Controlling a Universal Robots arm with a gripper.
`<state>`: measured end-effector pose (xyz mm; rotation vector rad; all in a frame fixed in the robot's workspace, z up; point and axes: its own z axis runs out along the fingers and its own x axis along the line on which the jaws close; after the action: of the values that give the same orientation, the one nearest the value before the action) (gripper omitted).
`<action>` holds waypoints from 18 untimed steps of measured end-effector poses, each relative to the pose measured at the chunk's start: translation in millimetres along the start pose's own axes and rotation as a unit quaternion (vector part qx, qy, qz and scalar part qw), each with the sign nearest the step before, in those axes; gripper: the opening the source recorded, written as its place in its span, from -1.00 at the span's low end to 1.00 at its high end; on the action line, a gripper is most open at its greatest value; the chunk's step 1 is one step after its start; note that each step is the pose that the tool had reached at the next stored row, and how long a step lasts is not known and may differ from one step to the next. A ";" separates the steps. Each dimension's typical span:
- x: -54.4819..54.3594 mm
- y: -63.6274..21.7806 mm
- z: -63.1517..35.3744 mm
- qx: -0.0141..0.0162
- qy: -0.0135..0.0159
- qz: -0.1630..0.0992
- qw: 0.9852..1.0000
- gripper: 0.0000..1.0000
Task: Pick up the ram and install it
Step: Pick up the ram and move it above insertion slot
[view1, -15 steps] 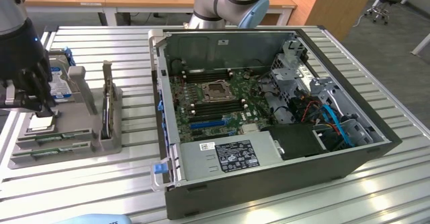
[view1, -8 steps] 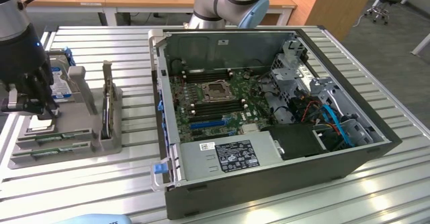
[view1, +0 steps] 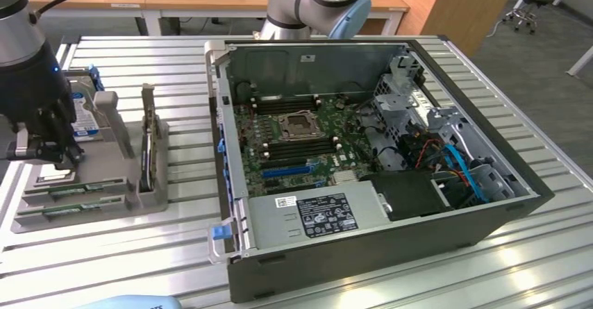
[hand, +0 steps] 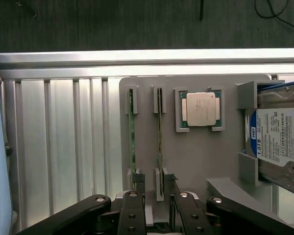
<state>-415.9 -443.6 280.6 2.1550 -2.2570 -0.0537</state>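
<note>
Two ram sticks stand on edge in slots of a grey tray (hand: 191, 156). One ram stick (hand: 159, 132) runs between my gripper's (hand: 154, 185) two dark fingers, which stand apart on either side of its near end without touching it. The other ram stick (hand: 132, 137) lies parallel just beside it, outside the fingers. In the exterior view my gripper (view1: 46, 157) hangs low over the tray (view1: 125, 177) at that view's left, above the green ram sticks (view1: 85, 188). The open computer case (view1: 371, 142) with its motherboard (view1: 296, 139) lies to that view's right.
The tray also holds a silver-topped processor (hand: 201, 108) and a blue-labelled hard drive (hand: 279, 142). Upright grey posts (view1: 148, 114) rise from the tray near the case. The slatted metal table (hand: 63, 147) ends at a rail (hand: 137, 58) beyond the tray.
</note>
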 end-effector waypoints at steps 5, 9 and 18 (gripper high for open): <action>0.1 0.1 4.8 0.000 0.000 0.000 1.000 -0.41; 1.1 0.2 5.0 0.000 0.000 0.000 1.000 -0.41; 8.4 0.4 5.0 0.000 0.000 -0.001 1.000 -0.41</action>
<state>-416.9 -452.0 275.6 2.1575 -2.2546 -0.0537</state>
